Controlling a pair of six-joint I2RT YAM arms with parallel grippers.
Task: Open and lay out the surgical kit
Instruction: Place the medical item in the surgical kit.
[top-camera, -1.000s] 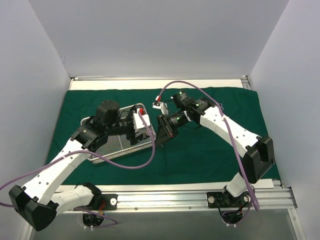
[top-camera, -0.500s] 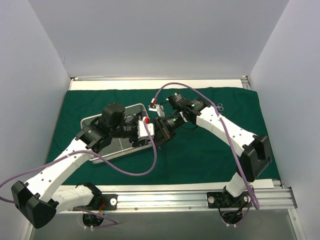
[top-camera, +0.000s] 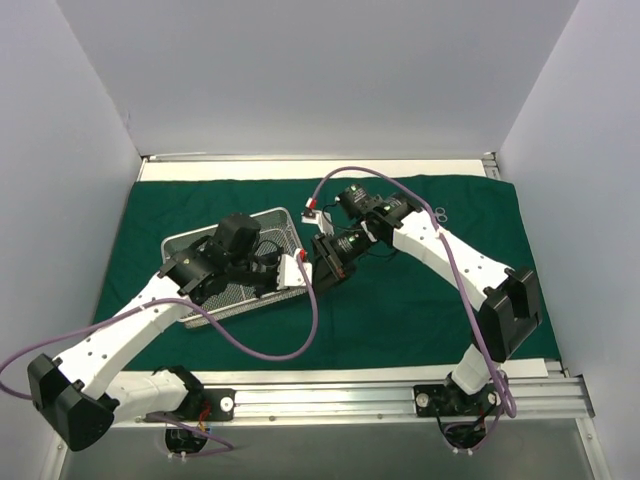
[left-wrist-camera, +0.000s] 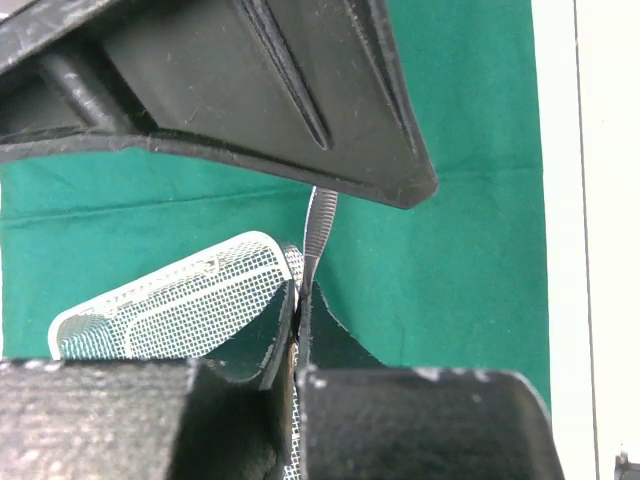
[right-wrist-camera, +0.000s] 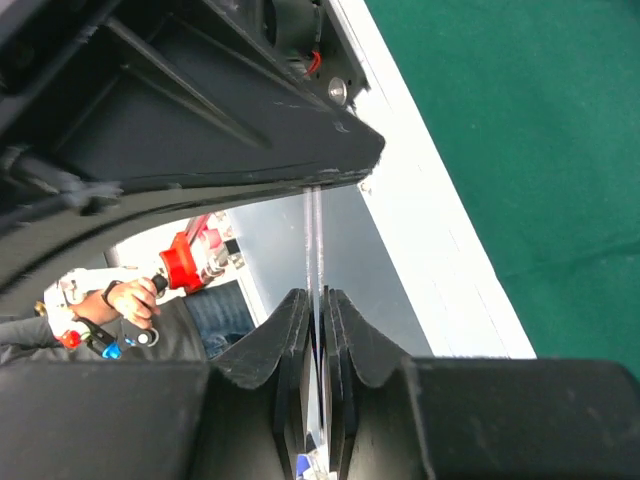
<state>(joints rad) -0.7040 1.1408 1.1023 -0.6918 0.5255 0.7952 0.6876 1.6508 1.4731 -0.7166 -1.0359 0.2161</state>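
Mesh tray (top-camera: 272, 225) rests on green drape (top-camera: 420, 310), contents mostly hidden.

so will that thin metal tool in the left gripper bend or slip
Probably stiff and light: the tool is a slim metal strip. Its ribbed handle should help grip, yet it may pivot, as the left gripper pinches it narrowly.

White walls (top-camera: 300, 70) enclose a pale table (top-camera: 230, 168), with a metal rail (top-camera: 330, 398) along its near edge. Beyond it, a person in blue jeans (right-wrist-camera: 215, 305) is partly visible.
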